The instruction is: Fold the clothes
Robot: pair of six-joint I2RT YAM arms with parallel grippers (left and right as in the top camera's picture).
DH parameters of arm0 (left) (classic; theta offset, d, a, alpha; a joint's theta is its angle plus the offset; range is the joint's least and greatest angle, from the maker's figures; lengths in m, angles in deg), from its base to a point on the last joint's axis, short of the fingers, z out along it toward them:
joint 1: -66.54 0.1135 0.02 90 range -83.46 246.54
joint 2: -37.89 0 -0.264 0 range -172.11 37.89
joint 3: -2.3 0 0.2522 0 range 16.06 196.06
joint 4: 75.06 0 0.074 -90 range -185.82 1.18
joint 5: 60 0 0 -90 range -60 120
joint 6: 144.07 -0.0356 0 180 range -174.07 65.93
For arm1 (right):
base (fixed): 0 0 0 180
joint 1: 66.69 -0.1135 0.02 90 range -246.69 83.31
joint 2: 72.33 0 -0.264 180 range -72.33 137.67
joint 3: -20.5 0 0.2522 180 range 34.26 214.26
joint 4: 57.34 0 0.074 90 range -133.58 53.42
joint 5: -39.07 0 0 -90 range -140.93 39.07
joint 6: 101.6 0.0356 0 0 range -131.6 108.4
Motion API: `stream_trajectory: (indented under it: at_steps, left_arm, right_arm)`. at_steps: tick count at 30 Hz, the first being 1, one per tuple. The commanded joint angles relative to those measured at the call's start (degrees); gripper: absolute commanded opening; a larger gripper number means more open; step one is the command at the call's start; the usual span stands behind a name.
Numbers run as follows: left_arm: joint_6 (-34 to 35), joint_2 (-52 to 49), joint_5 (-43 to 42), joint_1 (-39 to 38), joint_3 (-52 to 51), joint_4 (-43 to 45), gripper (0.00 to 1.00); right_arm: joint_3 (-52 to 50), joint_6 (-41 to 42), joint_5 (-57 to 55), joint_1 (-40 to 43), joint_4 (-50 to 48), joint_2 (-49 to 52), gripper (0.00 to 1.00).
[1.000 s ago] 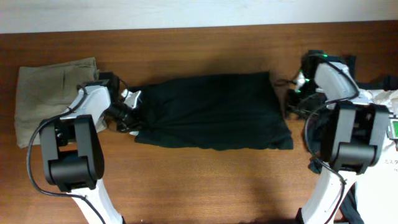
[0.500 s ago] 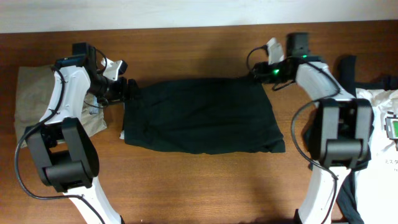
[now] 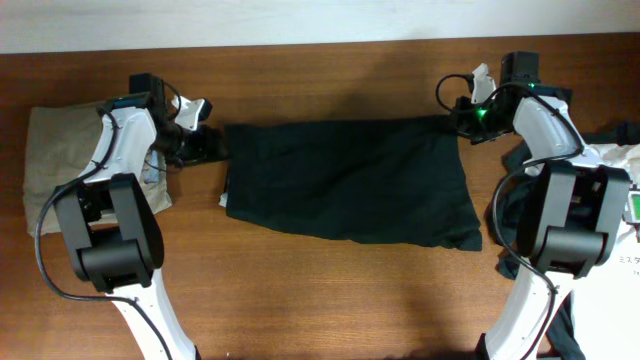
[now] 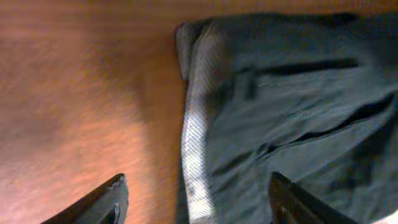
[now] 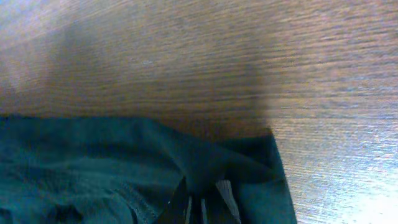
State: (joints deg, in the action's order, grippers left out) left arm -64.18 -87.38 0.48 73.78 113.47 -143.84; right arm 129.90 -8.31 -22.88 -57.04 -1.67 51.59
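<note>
The black shorts [image 3: 350, 185] lie spread flat in the middle of the wooden table. Their left edge shows a pale grey lining band [image 4: 198, 143]. My left gripper [image 3: 208, 147] hovers open at that left edge. In the left wrist view the left gripper [image 4: 199, 200] has one finger over bare wood and the other over the cloth, holding nothing. My right gripper [image 3: 453, 118] is at the far right corner of the shorts. In the right wrist view the right gripper [image 5: 202, 205] is shut on a pinch of the black cloth [image 5: 124, 168].
A tan garment [image 3: 60, 150] lies at the left edge, partly under the left arm. White clothes [image 3: 612, 160] and a black garment [image 3: 518, 262] sit at the right edge by the right arm's base. The wall runs along the table's far edge.
My left gripper has opened and let go of the shorts' left edge. My right gripper has shut on the far right corner. The shorts have shifted right.
</note>
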Motion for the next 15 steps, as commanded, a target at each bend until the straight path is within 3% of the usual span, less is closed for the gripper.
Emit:
stream_trajectory:
  at_steps: [1, 5, 6, 7, 9, 10, 11, 13, 15]
  left_arm:
    - [-0.5, -0.4, -5.0, -3.0, 0.8, 0.5, 0.82]
    - [-0.5, -0.4, 3.0, -7.5, -4.3, 1.8, 0.83]
    - [-0.5, -0.4, 3.0, -8.2, -5.3, 2.1, 0.72]
    - [-0.5, -0.4, 3.0, -8.6, -5.7, 2.1, 0.4]
    - [-0.5, -0.4, 3.0, -8.9, -5.6, 2.0, 0.02]
    - [-0.5, -0.4, 3.0, -8.6, -5.6, 1.8, 0.0]
    - [-0.5, -0.4, 2.8, -8.0, -5.3, 0.9, 0.0]
    - [-0.5, -0.4, 2.8, -5.5, -3.3, -2.1, 0.0]
    - [-0.5, -0.4, 2.7, -3.2, -0.7, -4.3, 0.0]
  right_arm:
    - [1.1, 0.6, -9.7, -0.2, 5.0, -1.7, 0.54]
    - [-1.7, -5.0, -12.2, 0.0, 14.1, -1.7, 0.56]
    - [-3.0, -5.0, -12.1, 0.0, 13.5, -1.7, 0.55]
    - [-5.0, -5.1, -10.4, 0.0, 11.8, -1.7, 0.44]
    - [-6.5, -8.5, -6.7, 0.0, 9.3, -1.7, 0.25]
    - [-6.3, -8.9, -6.7, 0.1, 9.1, -1.9, 0.08]
    - [-5.5, -8.1, -7.2, 0.6, 10.1, -2.0, 0.04]
    - [-2.3, -0.1, -14.1, 2.6, 14.9, -2.2, 0.04]
    - [-0.2, 0.4, -16.1, 3.9, 18.5, -2.2, 0.04]
